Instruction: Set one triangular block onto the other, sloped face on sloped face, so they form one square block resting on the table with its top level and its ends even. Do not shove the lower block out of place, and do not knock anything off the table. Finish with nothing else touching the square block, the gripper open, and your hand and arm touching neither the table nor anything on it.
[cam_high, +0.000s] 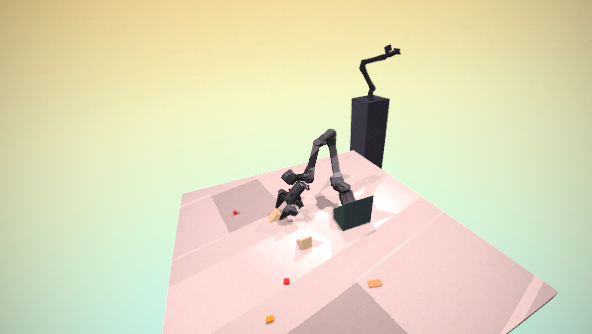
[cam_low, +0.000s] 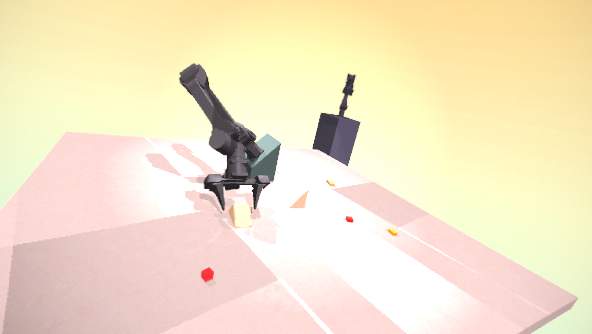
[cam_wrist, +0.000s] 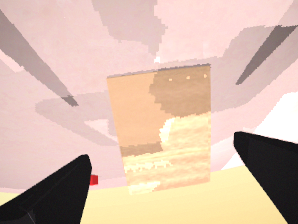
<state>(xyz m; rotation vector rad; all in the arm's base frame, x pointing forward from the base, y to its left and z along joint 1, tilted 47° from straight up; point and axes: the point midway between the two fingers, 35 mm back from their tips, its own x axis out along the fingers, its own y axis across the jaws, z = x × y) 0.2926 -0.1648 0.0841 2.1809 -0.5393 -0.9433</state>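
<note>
One tan triangular block (cam_high: 274, 215) (cam_low: 242, 216) (cam_wrist: 187, 137) rests on the table. A broad face of it fills the middle of the wrist view, partly shaded. My gripper (cam_high: 280, 213) (cam_low: 239, 209) (cam_wrist: 162, 149) is open and tilted, with its fingertips close to this block, one toward each side of it and with gaps; nothing is held. The other triangular block (cam_high: 304, 243) (cam_low: 301, 201) stands apart on the table, its triangular end showing in the exterior view. It is not seen in the wrist view. Contact between fingertips and table cannot be told.
A dark green box (cam_high: 353, 215) (cam_low: 267, 162) stands by the arm's base. One red cube (cam_high: 235, 213) (cam_low: 207, 274) (cam_wrist: 94, 180) lies beyond the near block; another red piece (cam_high: 286, 281) (cam_low: 349, 219) and two orange pieces (cam_high: 374, 283) (cam_low: 393, 232) lie farther off. Another arm stands on a pedestal (cam_high: 370, 125) (cam_low: 336, 137).
</note>
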